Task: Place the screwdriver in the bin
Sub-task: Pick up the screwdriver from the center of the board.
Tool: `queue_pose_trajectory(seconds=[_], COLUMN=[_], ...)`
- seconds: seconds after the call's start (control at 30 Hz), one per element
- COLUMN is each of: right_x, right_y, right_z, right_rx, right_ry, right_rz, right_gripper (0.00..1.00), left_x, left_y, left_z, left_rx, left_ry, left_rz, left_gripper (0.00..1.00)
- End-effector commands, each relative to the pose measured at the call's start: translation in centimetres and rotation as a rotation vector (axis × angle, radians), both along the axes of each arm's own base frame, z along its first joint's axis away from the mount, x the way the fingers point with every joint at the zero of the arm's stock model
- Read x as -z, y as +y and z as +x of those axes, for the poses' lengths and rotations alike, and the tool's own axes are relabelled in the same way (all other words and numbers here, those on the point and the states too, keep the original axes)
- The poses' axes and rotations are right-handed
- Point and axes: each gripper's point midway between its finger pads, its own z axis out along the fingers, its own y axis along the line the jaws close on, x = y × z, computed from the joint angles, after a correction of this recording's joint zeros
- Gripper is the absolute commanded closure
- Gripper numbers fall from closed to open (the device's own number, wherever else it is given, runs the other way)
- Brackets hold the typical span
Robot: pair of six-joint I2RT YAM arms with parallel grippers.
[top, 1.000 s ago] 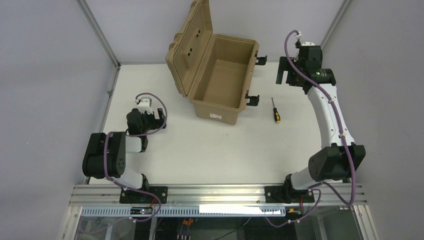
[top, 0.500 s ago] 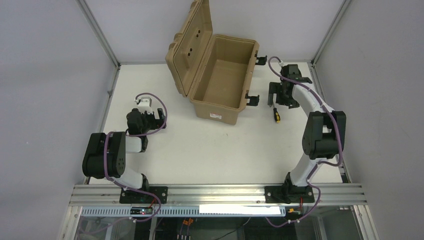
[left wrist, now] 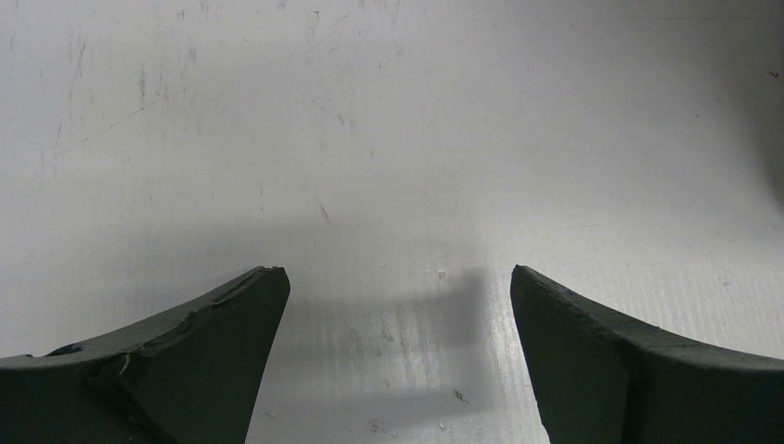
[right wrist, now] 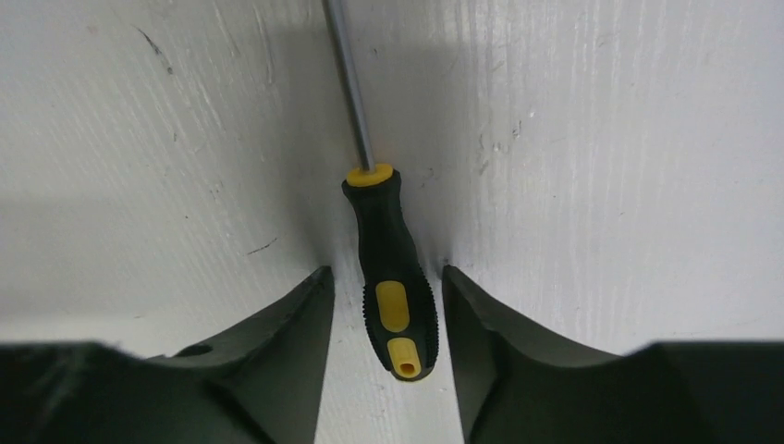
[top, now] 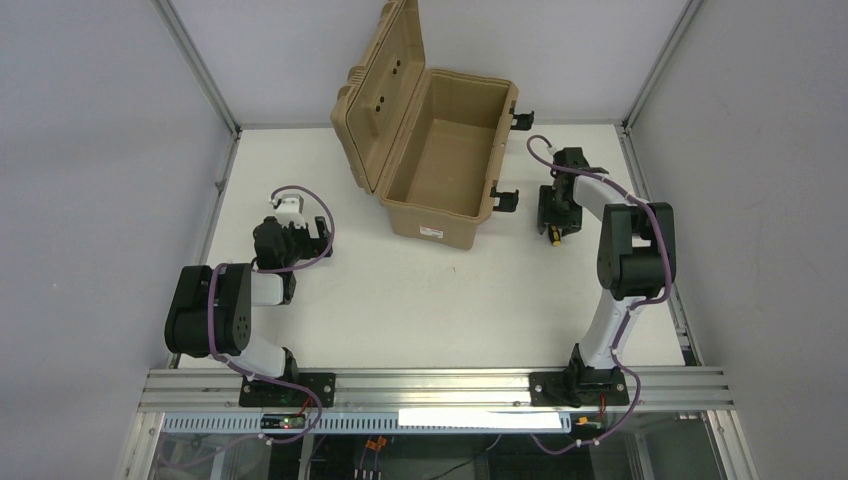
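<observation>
Down from its far perch, my right gripper (right wrist: 384, 282) flanks the screwdriver (right wrist: 388, 245), fingers apart, just right of the open bin (top: 440, 218); left gripper (left wrist: 398, 287) gapes wide.

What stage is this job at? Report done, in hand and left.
Done: the bin stands open. In hand: the right gripper straddles the screwdriver on the table, fingers not closed on it. Left: grasp, lift, carry to the bin, drop. The left gripper idles open.

The screwdriver (right wrist: 373, 178) has a black handle (right wrist: 393, 277) with yellow patches and a grey shaft (right wrist: 349, 83). At ten o'clock from it the tan bin (top: 440, 215) carries black latches (top: 506, 199) and a white label (top: 432, 232).
</observation>
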Motion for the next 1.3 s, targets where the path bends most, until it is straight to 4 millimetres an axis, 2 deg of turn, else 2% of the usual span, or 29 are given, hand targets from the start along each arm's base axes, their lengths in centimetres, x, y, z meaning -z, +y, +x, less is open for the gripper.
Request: queue_pose_trajectory(seconds=[0.0, 0.13, 0.27, 0.37, 0.5, 0.7, 0.9, 1.0, 1.1, 1.27], right_x=[-0.2, -0.7, -3.2, -6.3, -10.9, -19.2, -26.3, -28.9, -30.6, -32.1], right_y=[-0.3, -0.4, -0.4, -0.7, -1.1, -1.8, -2.5, -2.9, -2.8, -0.9], right_z=[0.9, 0.9, 1.2, 1.6, 1.7, 1.8, 1.3, 0.8, 0.2, -0.2], right_rx=[0.004, 0.004, 0.016, 0.029, 0.041, 0.078, 0.127, 0.16, 0.188, 0.201], right_ry=[-0.035, -0.038, -0.096, -0.143, -0.207, -0.365, -0.483, -0.523, -0.543, -0.562], right_rz=[-0.009, -0.013, -0.013, -0.023, -0.04, -0.065, -0.083, -0.089, -0.077, -0.014], right_gripper=[0.58, 0.82, 0.88, 0.98, 1.0, 1.0, 1.0, 1.0, 1.0, 1.0], left_x=[-1.8, -1.7, -1.7, -1.7, -1.8, -1.7, -1.7, -1.8, -1.7, -1.8], left_y=[0.0, 0.0, 0.0, 0.0, 0.1, 0.0, 0.0, 0.0, 0.0, 0.0], left_z=[0.7, 0.7, 0.7, 0.7, 0.7, 0.7, 0.7, 0.7, 0.7, 0.7], left_rx=[0.0, -0.001, -0.001, -0.001, -0.002, -0.001, -0.001, 0.0, 0.001, -0.001], left_ry=[-0.061, -0.06, -0.06, -0.061, -0.061, -0.06, -0.061, -0.061, -0.061, -0.061], left_rz=[0.012, 0.012, 0.013, 0.013, 0.013, 0.013, 0.013, 0.013, 0.013, 0.014], left_gripper=[0.01, 0.01, 0.01, 0.01, 0.01, 0.01, 0.01, 0.01, 0.01, 0.01])
